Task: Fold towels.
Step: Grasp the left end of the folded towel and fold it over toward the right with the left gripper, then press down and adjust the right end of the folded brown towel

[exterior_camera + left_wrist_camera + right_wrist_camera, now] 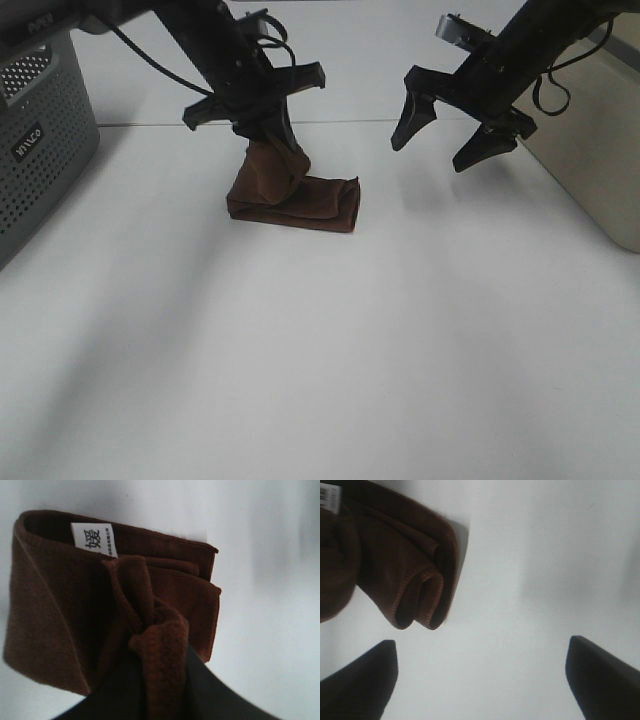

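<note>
The reddish-brown towel (300, 202) lies folded into a small bundle on the white table (320, 360), left of the middle. My left gripper (270, 140) is shut on a bunched part of the towel and holds it up from the bundle's left end. The left wrist view shows the pinched cloth (160, 650) between the fingers and the white tag (93, 538) at a far corner. My right gripper (440, 145) is open and empty, raised above the table to the right of the towel. The right wrist view shows the towel's rolled end (415, 590) and both spread fingertips (365, 675).
A grey perforated basket (35, 150) stands at the left edge. A beige bin (590, 150) stands at the right edge.
</note>
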Action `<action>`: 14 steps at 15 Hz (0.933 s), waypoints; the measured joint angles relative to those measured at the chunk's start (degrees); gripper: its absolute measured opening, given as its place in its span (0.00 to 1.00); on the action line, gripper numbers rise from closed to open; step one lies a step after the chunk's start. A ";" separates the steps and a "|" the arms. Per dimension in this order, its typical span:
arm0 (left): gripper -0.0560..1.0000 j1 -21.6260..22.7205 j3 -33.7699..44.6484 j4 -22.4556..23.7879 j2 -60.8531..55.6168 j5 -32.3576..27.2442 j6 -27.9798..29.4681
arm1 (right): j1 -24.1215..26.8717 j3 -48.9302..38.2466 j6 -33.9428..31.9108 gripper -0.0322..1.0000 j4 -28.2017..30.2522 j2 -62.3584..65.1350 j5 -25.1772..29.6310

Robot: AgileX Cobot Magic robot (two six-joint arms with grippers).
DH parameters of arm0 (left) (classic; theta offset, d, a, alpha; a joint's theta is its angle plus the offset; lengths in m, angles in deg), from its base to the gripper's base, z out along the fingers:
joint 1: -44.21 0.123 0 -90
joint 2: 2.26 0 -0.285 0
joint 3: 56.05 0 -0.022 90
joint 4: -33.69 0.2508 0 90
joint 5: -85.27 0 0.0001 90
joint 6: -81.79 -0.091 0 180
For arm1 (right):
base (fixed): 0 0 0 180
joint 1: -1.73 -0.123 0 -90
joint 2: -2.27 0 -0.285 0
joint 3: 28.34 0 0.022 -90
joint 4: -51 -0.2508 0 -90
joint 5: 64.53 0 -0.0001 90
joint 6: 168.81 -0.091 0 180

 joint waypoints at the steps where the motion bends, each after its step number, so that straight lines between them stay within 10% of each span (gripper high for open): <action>1: 0.25 -0.97 0.00 0.06 0.97 1.83 2.29 | 0.00 0.00 -0.17 0.86 -0.06 0.97 0.34; 6: 0.76 -3.44 0.00 -6.36 0.92 9.68 5.39 | 0.00 0.00 -0.29 0.86 -0.63 3.27 1.66; 14: 0.79 6.53 -3.27 8.31 -8.94 11.75 5.39 | -3.72 0.00 9.74 0.86 -29.85 0.29 3.44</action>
